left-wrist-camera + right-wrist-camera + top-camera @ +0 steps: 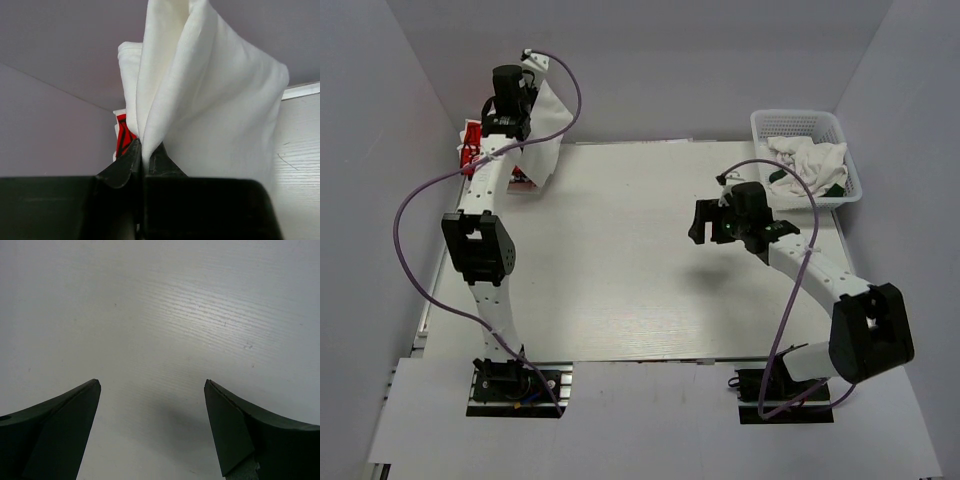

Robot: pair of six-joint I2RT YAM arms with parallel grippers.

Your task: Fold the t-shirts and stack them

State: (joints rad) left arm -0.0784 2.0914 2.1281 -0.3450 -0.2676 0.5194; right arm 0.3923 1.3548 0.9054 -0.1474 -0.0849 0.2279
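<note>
One white shirt [548,130] hangs pinched in the left gripper [145,150], beside the red shirt [472,142]. Right gripper [152,384] gapes empty; the basket [760,122] holds more cloth, so plenty likely remains.

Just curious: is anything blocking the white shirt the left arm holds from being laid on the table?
Nothing visible. The left end effector pinches the white shirt at the far left corner; the table beside it is bare; the right end effector hovers open farther right.
</note>
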